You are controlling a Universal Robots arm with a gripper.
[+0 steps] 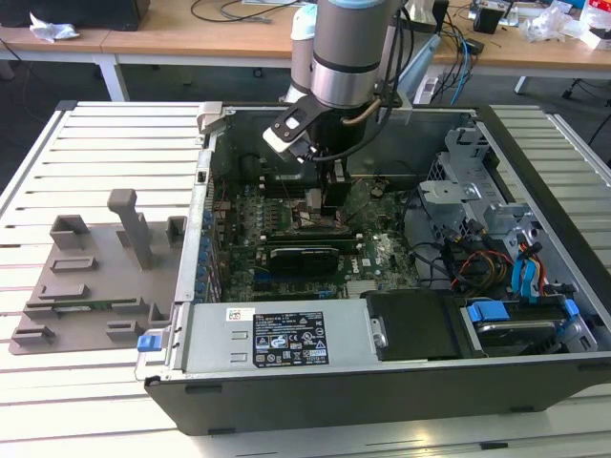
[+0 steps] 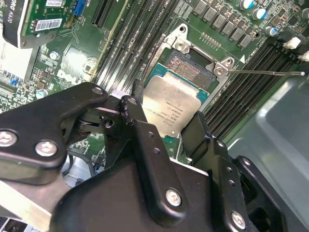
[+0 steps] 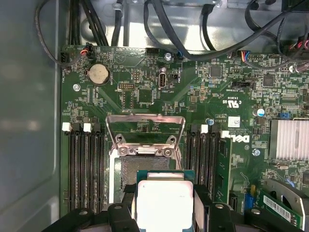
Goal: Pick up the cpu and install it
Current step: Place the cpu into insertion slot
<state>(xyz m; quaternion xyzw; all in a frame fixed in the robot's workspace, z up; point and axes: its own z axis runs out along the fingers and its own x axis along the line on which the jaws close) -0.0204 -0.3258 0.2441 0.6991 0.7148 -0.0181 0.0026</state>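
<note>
Exterior view, Operator asking: what is the arm doing at this step?

Technician: The robot arm (image 1: 348, 48) is reaching down into the open computer case (image 1: 382, 391), over the motherboard (image 1: 382, 253). In the second wrist view the gripper (image 2: 169, 118) is clamping the cpu (image 2: 171, 101) by two opposite edges. It is holding the cpu just above the socket (image 2: 190, 65) and partly overlapping it. The cpu is not yet sitting in the socket, as far as I am judging.

Operator: What is threatening the install from here?

Technician: Listing by size.
- **Load plate:** In the first wrist view the load plate (image 3: 145, 126) is standing hinged up at the socket's far side. A sideways drift of the gripper is risking a collision there.
- **Alignment:** The cpu is appearing offset from the socket opening. Lowering it off-centre or tilted is risking bent contact pins.
- **Grip:** The fingers (image 2: 142, 130) are gripping thin edges only. A slip is risking a drop onto the contact field.
- **Lever:** The thin retention lever (image 2: 265, 73) is sticking out beside the socket and is risking a snag.
</note>
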